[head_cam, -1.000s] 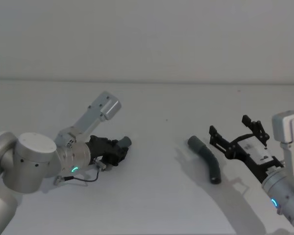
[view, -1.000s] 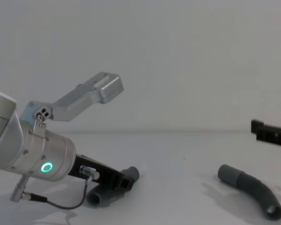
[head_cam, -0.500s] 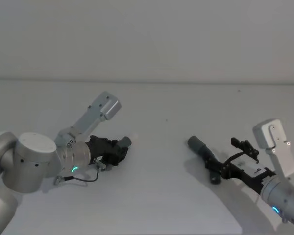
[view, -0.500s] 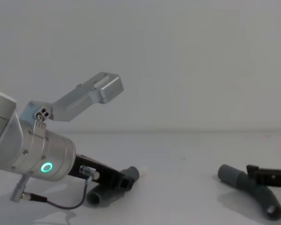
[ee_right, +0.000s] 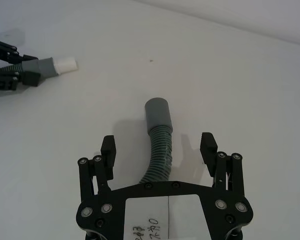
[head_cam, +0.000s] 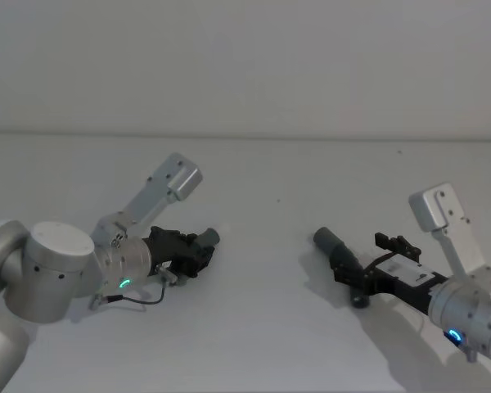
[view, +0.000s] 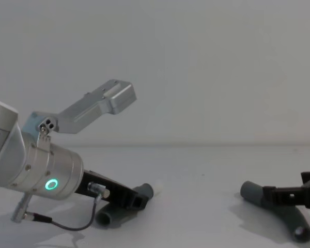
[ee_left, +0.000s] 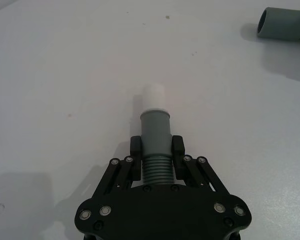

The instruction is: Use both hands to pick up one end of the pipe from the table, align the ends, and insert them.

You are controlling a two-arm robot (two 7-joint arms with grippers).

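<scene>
Two black plastic claws work a plain white tabletop point(head_cam: 262, 336) in the head view, the left claw point(head_cam: 200, 248) at left, the right claw point(head_cam: 364, 258) well apart at right. Left wrist view: the left claw grips the ribbed dark grey tube piece point(ee_left: 156, 170) behind its white-tipped cuff point(ee_left: 155, 125). Right wrist view: the right claw gapes wide, fingers point(ee_right: 108, 147) flanking the wider-cuffed dark grey ribbed tube piece point(ee_right: 158, 117) lying on the tabletop, clear of it.

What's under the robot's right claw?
A curved ribbed pipe piece lies on the table between the open fingers of the right gripper, grey cuff poking out. The gripper's body covers the pipe's rear stretch.
</scene>
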